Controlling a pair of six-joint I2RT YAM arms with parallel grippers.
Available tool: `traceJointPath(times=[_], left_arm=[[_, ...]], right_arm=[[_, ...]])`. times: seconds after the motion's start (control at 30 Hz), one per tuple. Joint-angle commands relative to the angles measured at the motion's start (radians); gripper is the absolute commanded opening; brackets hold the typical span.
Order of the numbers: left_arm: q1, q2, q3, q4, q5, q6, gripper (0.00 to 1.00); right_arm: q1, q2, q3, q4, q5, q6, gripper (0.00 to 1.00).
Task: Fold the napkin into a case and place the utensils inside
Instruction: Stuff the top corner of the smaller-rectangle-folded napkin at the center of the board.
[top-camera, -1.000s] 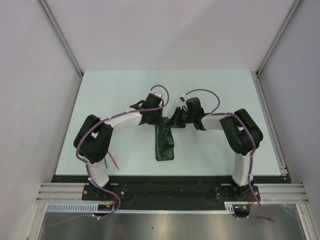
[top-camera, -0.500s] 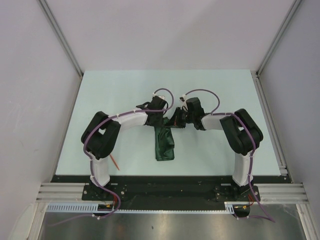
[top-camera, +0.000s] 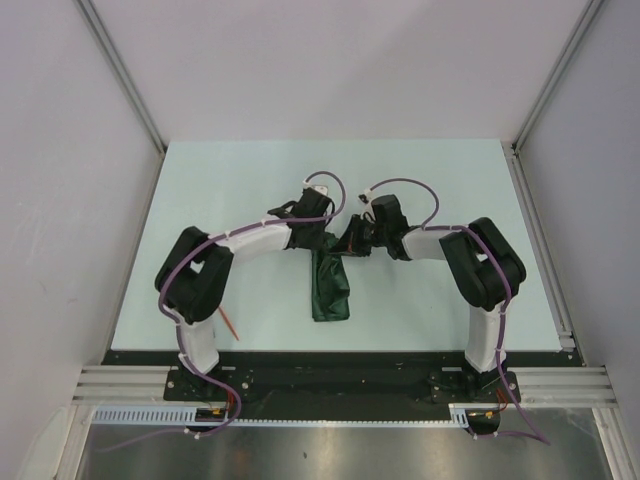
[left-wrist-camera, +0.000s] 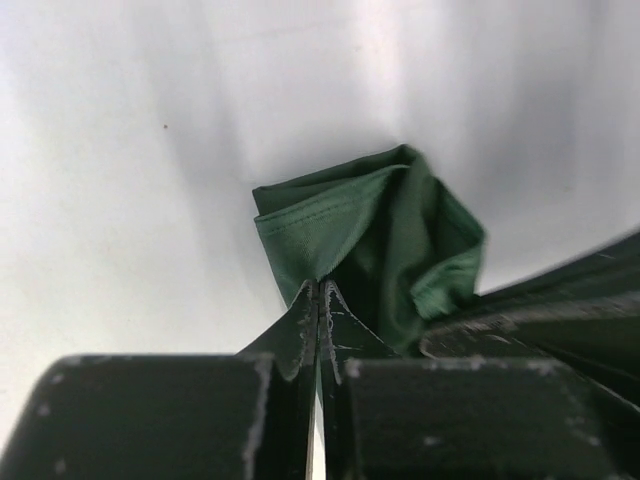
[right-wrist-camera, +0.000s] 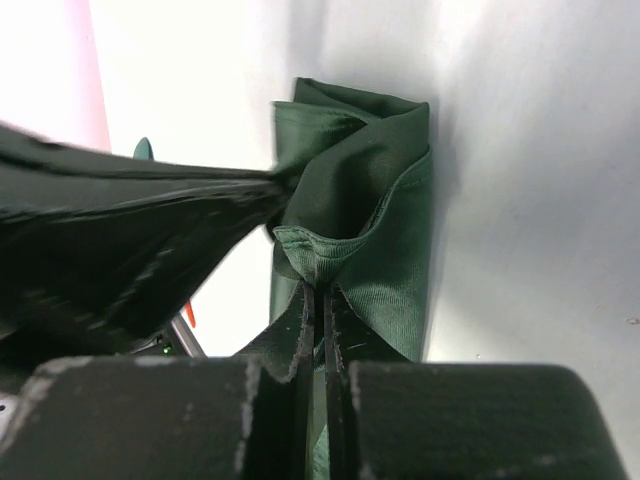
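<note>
napkin (left-wrist-camera: 372, 232) pinched up close, orange utensil (top-camera: 229, 323) overhead

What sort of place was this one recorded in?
Probably a lab test cell: a pale table walled by plain white panels on aluminium rails, with robot arms bolted to its near edge.

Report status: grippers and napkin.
Left gripper shut on napkin. Right gripper shut on napkin. Napkin folded narrow, far end pinched. Orange utensil lies apart, not in the way.

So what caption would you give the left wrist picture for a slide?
The left hand, shut, pinches a fold of the dark green napkin over the pale table.
</note>
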Motion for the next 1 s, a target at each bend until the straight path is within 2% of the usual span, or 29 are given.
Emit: traceJointPath(times=[0.0,0.23,0.5,0.97], left_arm=[[0.005,-0.121,-0.023,0.044,0.028,-0.025,0.0],[0.02,-0.102,-0.032,0.048,0.121,-0.031,0.0],[0.028,-0.125,-0.058,0.075,0.106,-0.039,0.0],[0.031,-0.102,-0.086,0.096,0.141,-0.06,0.0]], right_arm=[[0.012,-0.008,0.047,-0.029,0.0,-0.017,0.0],[0.029,0.021,0.108,-0.093,0.0,-0.026,0.0],[0.046,0.084,0.188,-0.205,-0.013,-0.028,0.0],[0.067,0.197,0.311,-0.219,-0.079,0.004,0.0]])
